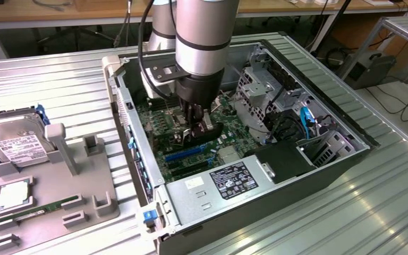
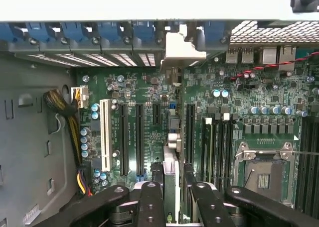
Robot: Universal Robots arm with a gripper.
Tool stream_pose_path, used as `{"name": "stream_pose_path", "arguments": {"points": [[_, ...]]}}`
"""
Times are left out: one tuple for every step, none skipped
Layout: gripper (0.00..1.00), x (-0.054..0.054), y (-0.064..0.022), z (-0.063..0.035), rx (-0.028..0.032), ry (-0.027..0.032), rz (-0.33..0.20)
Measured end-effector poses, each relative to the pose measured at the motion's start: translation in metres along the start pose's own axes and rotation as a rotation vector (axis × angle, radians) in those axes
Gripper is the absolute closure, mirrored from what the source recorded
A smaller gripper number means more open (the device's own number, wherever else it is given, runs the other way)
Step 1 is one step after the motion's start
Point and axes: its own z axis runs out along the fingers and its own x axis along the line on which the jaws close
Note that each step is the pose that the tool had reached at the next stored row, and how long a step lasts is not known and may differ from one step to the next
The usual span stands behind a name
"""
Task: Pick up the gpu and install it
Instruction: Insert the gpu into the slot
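My gripper [image 2: 170, 189] is inside the computer case [image 1: 275, 202], clenched on the gpu [image 2: 171, 160].

The two fingers [image 2: 149, 202] press the gpu from both sides. The card stands on its edge among the long black slots of the motherboard [image 2: 149, 87], and its metal bracket end is at the rear wall of the case. I cannot tell if it already sits in a slot. The case holds also a power supply [image 1: 197, 194] with a dark label [image 1: 234, 179]; its writing I cannot read. On the exterior view's left, a grey tray [image 1: 83, 180] holds a hard drive [image 1: 16, 143] with a white label, a CPU [image 1: 13, 194] and a green RAM stick [image 1: 37, 210].
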Motion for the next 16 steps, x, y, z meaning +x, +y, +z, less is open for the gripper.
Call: {"name": "stream_pose_path", "arguments": {"points": [[0.74, 0.0, 0.0004, 0.0005, -0.0001, 0.0002, 0.0], [0.74, 0.0, 0.001, 0.0011, 0.0, 0.0001, 0.001], [0.74, 0.0, 0.0017, 0.0017, 0.0, 0.0002, 0.003], [0.74, 0.0, 0.0021, 0.0021, 0.0, 0.0001, 0.004], [0.74, 0.0, 0.0023, 0.0024, 0.0, 0.0001, 0.005], [0.74, 0.0, 0.0025, 0.0026, 0.0, -0.0001, 0.006], [0.74, 0.0, 0.0027, 0.0027, 0.0, -0.0005, 0.006], [0.74, 0.0, 0.0028, 0.0028, 0.0, -0.0011, 0.007], [0.74, 0.0, 0.0029, 0.0029, 0.0001, -0.0018, 0.008], [0.74, 0.0, 0.003, 0.0029, 0.0001, -0.0025, 0.008], [0.74, 0.0, 0.0032, 0.0029, 0.0, -0.0031, 0.009], [0.74, 0.0, 0.0034, 0.0029, 0.0, -0.0034, 0.009], [0.74, -0.0001, 0.0036, 0.0029, 0.0, -0.0035, 0.009], [0.74, -0.0001, 0.0037, 0.0029, 0.0, -0.0035, 0.009], [0.74, 0.0, 0.0038, 0.0029, 0.0, -0.0034, 0.009], [0.74, 0.0, 0.004, 0.0029, 0.0, -0.0034, 0.009]]}}
